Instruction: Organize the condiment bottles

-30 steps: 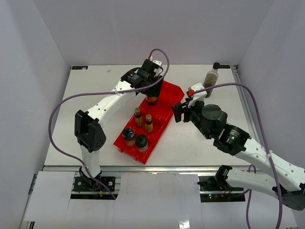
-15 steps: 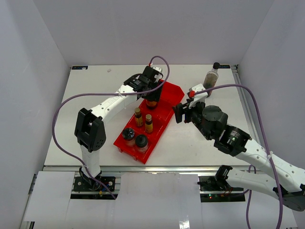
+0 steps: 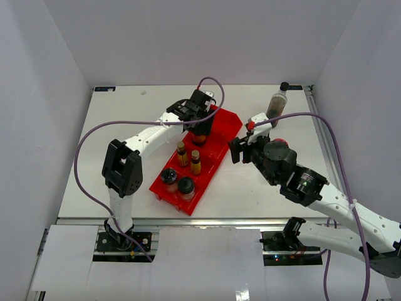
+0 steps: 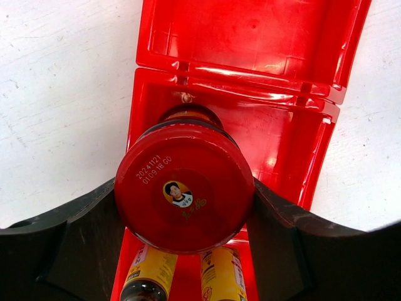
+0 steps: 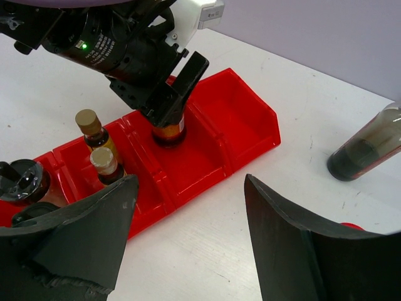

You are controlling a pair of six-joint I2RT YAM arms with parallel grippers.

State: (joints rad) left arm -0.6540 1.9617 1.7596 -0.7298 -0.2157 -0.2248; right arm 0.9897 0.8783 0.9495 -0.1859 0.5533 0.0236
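My left gripper (image 3: 199,125) is open around a red-lidded jar (image 4: 185,188), its fingers (image 4: 81,241) on either side of the lid. The jar stands in the red bin's (image 3: 222,135) third compartment (image 5: 168,130). Two slim yellow-labelled bottles (image 3: 188,157) and two black-lidded jars (image 3: 177,180) stand in the nearer compartments. A tall dark-liquid bottle (image 3: 277,100) stands at the back right. My right gripper (image 5: 189,182) hangs open over bare table beside the bin. Behind its arm a second red lid (image 3: 280,142) peeks out.
The bin's far end compartment (image 5: 241,106) holds nothing. A metal rail (image 3: 322,135) runs along the table's right edge. The left arm's purple cable (image 3: 94,135) loops over the left side of the table.
The left arm shifted slightly, its wrist settling lower over the jar in the bin. The right arm drew a little nearer, uncovering the red lid behind it.
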